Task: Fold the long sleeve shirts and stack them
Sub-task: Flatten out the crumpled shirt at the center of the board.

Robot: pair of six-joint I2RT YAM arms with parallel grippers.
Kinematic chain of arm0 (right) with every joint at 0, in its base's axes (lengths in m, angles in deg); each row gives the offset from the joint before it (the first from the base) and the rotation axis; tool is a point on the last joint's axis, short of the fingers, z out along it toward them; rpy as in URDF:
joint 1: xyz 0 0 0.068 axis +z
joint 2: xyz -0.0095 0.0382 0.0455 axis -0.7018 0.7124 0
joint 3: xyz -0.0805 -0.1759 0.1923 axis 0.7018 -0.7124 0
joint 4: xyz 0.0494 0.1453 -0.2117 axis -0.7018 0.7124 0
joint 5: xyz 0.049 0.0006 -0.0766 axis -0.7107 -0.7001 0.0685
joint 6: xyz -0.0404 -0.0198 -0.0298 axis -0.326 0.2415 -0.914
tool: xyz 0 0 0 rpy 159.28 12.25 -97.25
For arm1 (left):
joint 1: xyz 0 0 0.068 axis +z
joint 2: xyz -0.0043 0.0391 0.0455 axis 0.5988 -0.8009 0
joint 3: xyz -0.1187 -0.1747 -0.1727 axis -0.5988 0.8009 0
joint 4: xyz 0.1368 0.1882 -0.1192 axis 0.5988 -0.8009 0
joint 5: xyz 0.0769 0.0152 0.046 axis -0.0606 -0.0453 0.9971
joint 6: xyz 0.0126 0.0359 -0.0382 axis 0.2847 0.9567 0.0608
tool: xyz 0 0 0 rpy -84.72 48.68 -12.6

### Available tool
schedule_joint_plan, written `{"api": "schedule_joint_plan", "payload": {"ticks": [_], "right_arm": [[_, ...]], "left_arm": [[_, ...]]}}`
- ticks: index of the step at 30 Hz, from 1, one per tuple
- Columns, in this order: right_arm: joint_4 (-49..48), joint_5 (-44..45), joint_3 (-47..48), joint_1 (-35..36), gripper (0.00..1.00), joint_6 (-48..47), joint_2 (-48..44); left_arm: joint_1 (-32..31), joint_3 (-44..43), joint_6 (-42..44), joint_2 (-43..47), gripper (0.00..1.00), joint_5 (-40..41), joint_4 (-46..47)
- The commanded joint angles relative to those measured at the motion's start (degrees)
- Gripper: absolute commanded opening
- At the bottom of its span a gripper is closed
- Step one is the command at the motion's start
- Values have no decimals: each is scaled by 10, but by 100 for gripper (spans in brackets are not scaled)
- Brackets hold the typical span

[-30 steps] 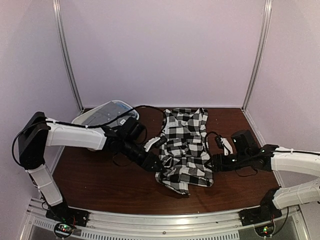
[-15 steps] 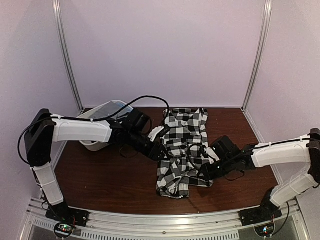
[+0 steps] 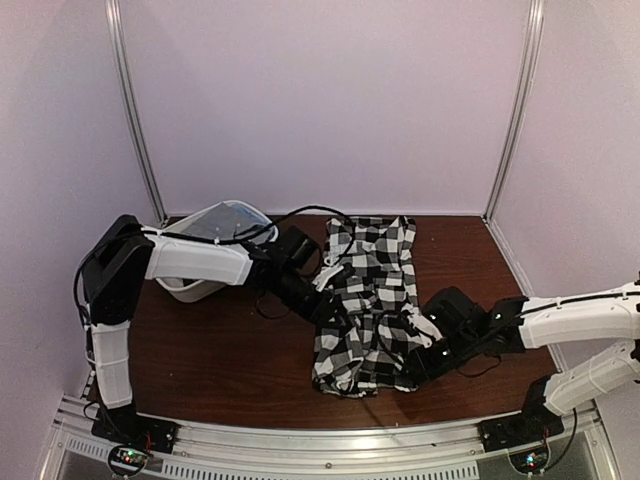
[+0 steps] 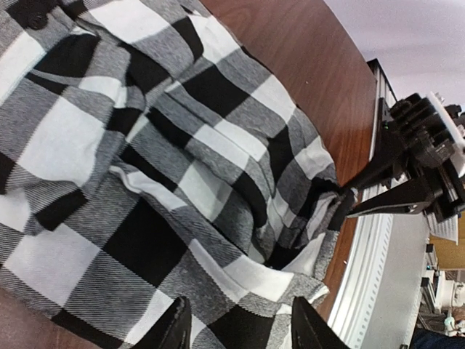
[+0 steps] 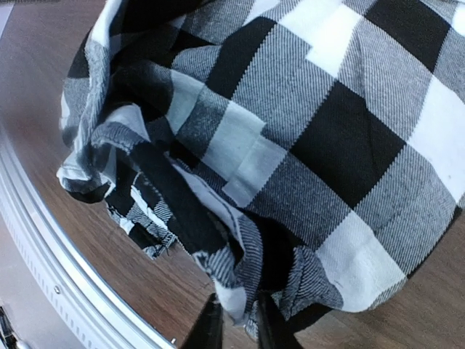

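A black-and-white checked long sleeve shirt (image 3: 375,265) lies rumpled on the brown table, collar end far, its near end bunched. My left gripper (image 3: 335,312) hovers over the shirt's left edge. In the left wrist view its fingers (image 4: 174,329) stand apart over the checked cloth (image 4: 145,182), and nothing is pinched between them. My right gripper (image 3: 412,368) is at the shirt's near right corner. The right wrist view shows its jaws (image 5: 237,326) nearly together, with a fold of the shirt's hem (image 5: 240,291) between them, just above the table.
A white oval tub (image 3: 200,235) stands at the back left, behind the left arm. A metal rail (image 3: 330,440) runs along the near table edge, close to the right gripper. Bare brown table (image 3: 220,360) lies left of the shirt.
The right arm swung in toward the shirt's near right corner and its jaws closed on the hem. The left arm moved slightly in over the shirt's left edge. The shirt's near end bunched up.
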Motion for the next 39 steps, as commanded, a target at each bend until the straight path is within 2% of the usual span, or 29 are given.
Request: {"api": "schedule_joint_plan", "payload": {"ticks": [1,5,10,15,18,20,24,29,32,36,39], "right_arm": [[29,30,26,3,31,14,-36],[40,115,76,2,46,26,-32],[29,179,111,-25,47,37,14],[-17,167,134,-41,45,26,95],[-23,131,144,-38,41,16,145],[-30,115,135,-29,40,13,155],[-29,83,103,3,40,14,140],[-12,57,58,53,43,22,113],[0,62,53,58,44,28,94],[29,120,94,53,50,25,62],[43,159,134,24,54,24,55]], "left_arm": [[-14,-11,28,-22,47,-82,-13],[-23,6,31,-34,46,-120,-13],[-35,28,41,-28,46,-145,-20],[-37,41,48,-22,51,-155,-23],[-37,47,55,-21,57,-181,-23],[-37,55,56,-20,60,-197,-17],[-37,79,37,-20,61,-234,13],[-27,84,11,12,59,-190,28],[-1,71,-9,39,59,-152,32],[44,48,-34,64,59,-58,28],[72,19,-37,49,59,9,12]]}}
